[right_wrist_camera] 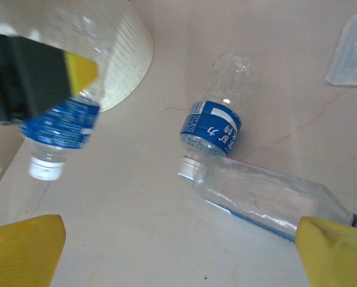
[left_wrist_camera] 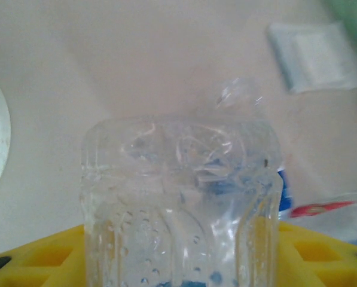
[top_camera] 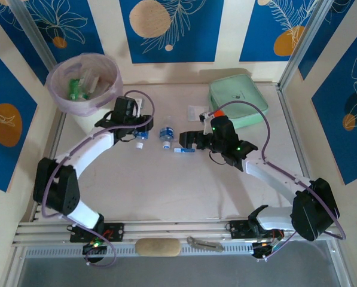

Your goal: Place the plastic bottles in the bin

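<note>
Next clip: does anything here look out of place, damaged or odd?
Nothing looks spilled. The bottles are damaged: a crumpled blue-labelled bottle lies beside a flattened clear bottle on the table, and the left gripper grips a third bottle. A white packet, not a bottle, lies loose near the mint-green case.

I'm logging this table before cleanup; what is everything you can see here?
bin: one, white with lilac liner, far left
green bottles: count unclear, inside the bin
held bottle: one, clear with blue label, gripped near the bin
labelled bottle: one, clear with blue label, lying mid-table
flattened bottle: one, clear, beside it
case: one, mint-green, far right
packet: one, white, left of the case
pad: one, beige, near rail
tool: one, metal, near rail
left gripper: yellow-fingered, shut on the held bottle
right gripper: yellow-fingered, open near the flattened bottle
</note>
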